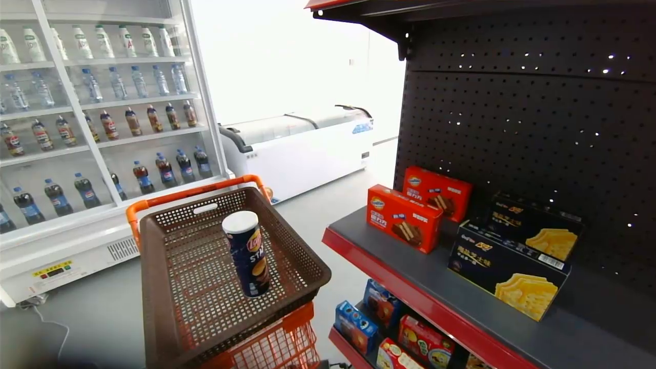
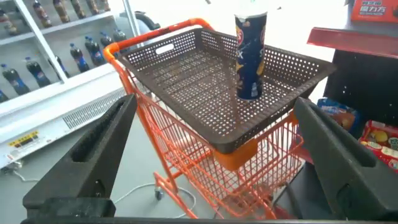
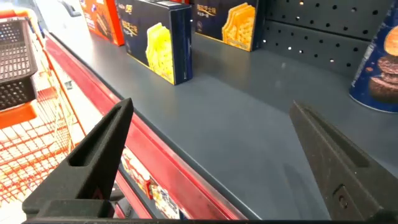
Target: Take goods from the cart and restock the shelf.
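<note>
Chip can (image 1: 247,253) upright in basket (image 1: 190,297)

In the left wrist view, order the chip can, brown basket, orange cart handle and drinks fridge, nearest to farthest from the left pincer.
1. Brown basket, near rim facing the left pincer
2. Chip can, inside the basket
3. Orange cart handle, basket's far end
4. Drinks fridge, beyond the cart

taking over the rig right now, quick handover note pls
Left end effector open, empty, facing the brown basket.
Right end effector open, empty, above the grey shelf.
One chips can stands upright in the basket on the cart; red boxes and dark boxes stand on the shelf.
Done: can not yet grasped.
Left: pick the can, place it on the shelf's bare stretch.
</note>
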You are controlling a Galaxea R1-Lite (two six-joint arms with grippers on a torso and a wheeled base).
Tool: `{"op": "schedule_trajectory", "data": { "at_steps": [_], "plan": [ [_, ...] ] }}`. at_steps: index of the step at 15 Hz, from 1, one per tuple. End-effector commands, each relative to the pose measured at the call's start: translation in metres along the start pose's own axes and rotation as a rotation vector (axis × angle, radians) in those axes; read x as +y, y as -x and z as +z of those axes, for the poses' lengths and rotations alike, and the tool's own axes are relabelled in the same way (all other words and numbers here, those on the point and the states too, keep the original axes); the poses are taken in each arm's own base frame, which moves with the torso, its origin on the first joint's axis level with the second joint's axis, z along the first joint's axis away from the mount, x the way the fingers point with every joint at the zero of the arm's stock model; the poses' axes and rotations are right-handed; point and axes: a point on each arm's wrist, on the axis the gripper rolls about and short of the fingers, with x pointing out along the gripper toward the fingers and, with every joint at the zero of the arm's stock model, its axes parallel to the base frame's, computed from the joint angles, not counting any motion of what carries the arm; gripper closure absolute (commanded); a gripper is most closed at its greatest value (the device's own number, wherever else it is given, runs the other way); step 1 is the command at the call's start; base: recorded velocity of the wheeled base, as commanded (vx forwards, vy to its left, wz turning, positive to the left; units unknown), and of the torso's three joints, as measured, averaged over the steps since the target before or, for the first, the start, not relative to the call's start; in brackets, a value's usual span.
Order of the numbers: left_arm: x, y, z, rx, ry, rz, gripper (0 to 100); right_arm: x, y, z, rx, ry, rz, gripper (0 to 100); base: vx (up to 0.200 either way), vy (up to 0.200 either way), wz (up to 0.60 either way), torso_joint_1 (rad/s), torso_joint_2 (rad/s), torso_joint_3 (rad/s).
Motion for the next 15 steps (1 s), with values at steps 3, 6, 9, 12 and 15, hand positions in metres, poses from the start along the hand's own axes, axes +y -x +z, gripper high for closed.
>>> {"op": "schedule_trajectory", "data": {
  "at_steps": [3,6,9,12,15],
  "plan": [
    [0.009,-0.039,0.082,0.222,-0.023,-0.027,0,0.000,0.000,0.000,0.001,0.000,0.000,0,0.000,0.000,0.00,0.000,0.00,0.000],
    [0.011,-0.115,0.115,0.349,0.016,-0.073,0,0.000,0.000,0.000,0.001,0.000,-0.002,0,0.000,0.000,0.00,0.000,0.00,0.000],
    [0.016,-0.182,0.106,0.374,0.043,-0.081,0,0.000,0.000,0.000,0.001,0.000,-0.002,0,0.000,0.000,0.00,0.000,0.00,0.000],
    [0.013,-0.243,0.082,0.413,0.051,-0.181,0,0.000,0.000,0.000,0.001,0.000,0.000,0,0.000,0.000,0.00,0.000,0.00,0.000],
    [-0.005,-0.274,0.055,0.459,0.029,-0.247,0,0.000,0.000,0.000,0.001,0.000,-0.002,0,0.000,0.000,0.00,0.000,0.00,0.000]
  ]
}}
